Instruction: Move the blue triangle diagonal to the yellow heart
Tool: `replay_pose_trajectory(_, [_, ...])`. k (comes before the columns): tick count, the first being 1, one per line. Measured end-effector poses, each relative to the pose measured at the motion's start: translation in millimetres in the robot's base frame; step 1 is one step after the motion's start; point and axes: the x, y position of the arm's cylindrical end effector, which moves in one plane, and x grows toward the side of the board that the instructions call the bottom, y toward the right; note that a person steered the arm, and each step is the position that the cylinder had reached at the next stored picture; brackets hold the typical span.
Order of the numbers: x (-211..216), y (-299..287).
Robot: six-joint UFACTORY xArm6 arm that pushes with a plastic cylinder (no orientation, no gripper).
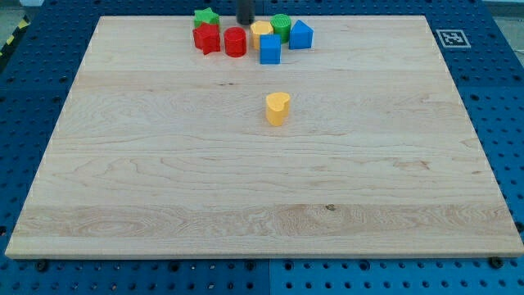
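Near edge of board (262,246): bare pale wood, closest to the camera, resting on a blue perforated table (33,164).
Yellow heart (277,107): alone near the board's middle, a little toward the view's top, well apart from every other block.
Blue triangle (301,34): at the view's right end of the cluster along the top edge, just beside the green cylinder (282,26), up and slightly right of the heart.
Blue cube (270,50): just below the yellow cylinder (261,32), nearest of the cluster to the heart.
Red cylinder (235,42): left of the blue cube, just beside the red star (207,38).
Green star (206,17): just above the red star, at the cluster's left end.
My tip (245,22): lower end of the dark rod, at the top edge of the view, just above the red cylinder and left of the yellow cylinder; contact with any block cannot be told.
Claw: none on this arm, only the straight rod, so neither spread nor pinching.
Marker tag (450,38): black-and-white square at the board's top right corner.
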Motion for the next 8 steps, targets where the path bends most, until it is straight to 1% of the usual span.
replay_pose_trajectory(1, [8,32])
replay_pose_trajectory(2, [30,48])
replay_pose_trajectory(3, [41,63])
replay_pose_trajectory(5, [42,105])
replay_pose_trajectory(7, [57,122])
replay_pose_trajectory(8, [84,124])
